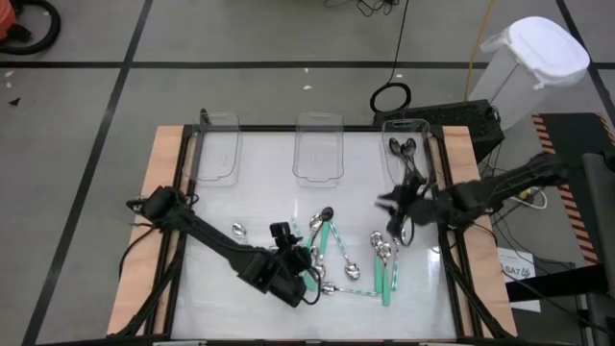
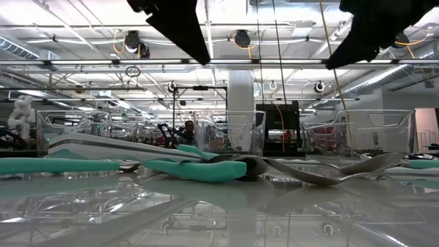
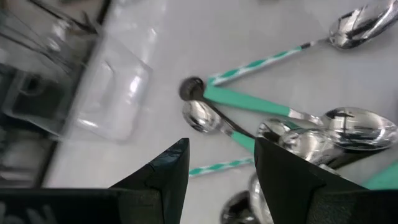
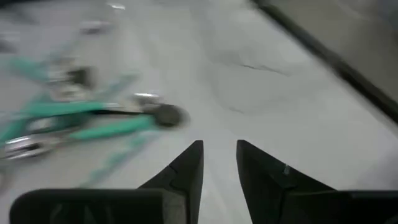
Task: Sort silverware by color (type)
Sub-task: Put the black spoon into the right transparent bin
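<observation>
Spoons lie in a loose heap [image 1: 332, 255] on the near middle of the white table: teal-handled ones [image 1: 384, 279], shiny silver ones [image 1: 382, 248] and a dark one [image 1: 325, 213]. Two dark spoons [image 1: 402, 146] rest inside the far right bin. My left gripper [image 1: 300, 259] hangs open above the heap's left part; the left wrist view [image 3: 221, 174] shows a teal handle [image 3: 249, 102] and a dark spoon [image 3: 191, 88] beyond its fingers. My right gripper [image 1: 392, 207] hovers between the far right bin and the heap, its fingers narrowly open [image 4: 219, 158] with nothing between them.
Three clear bins stand along the far edge: left [image 1: 216, 154], middle [image 1: 319, 149], right [image 1: 408, 144]. A black frame [image 1: 447, 240] and wooden strips border the table. A stray silver spoon [image 1: 237, 230] lies left of the heap. A white container [image 1: 533, 67] stands off the table.
</observation>
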